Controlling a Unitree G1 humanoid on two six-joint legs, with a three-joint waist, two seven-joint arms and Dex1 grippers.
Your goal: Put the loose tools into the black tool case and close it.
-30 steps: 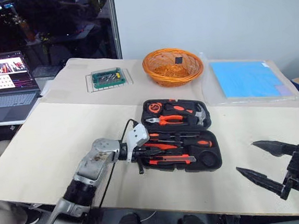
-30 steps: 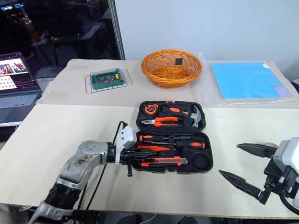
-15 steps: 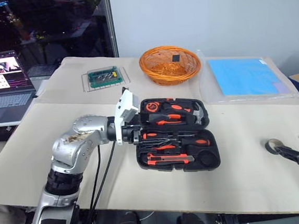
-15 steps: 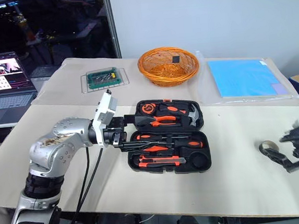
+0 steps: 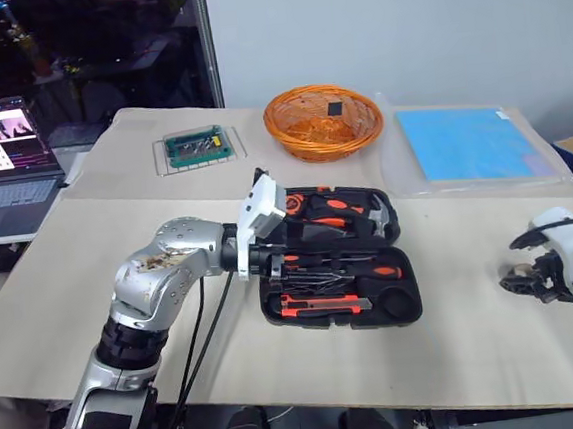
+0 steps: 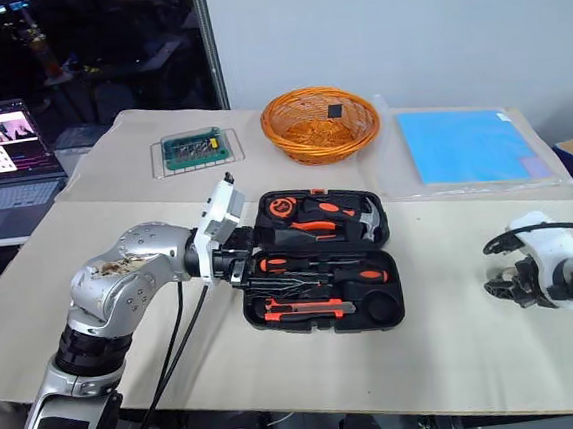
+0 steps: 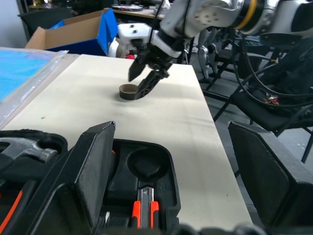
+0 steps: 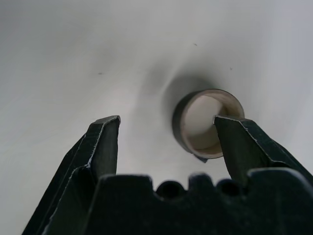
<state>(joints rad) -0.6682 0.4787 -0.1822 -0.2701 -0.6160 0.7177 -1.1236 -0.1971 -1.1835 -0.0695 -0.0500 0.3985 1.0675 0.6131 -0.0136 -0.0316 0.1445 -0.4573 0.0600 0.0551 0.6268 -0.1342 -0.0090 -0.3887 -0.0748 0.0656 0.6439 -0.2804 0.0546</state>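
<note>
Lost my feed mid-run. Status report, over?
Both grippers open: left gripper over the open tool case, right gripper at the tape roll, not gripped. Path clear.

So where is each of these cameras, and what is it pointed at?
Head, both eyes: look down over the table at the open black tool case; both arms show.
Left wrist: looks across the case to the tape roll; its own fingers frame the view.
Right wrist: looks down on the tape roll between its own open fingers.
Shared: the left wrist and head views both show the right end effector at the roll.
</note>
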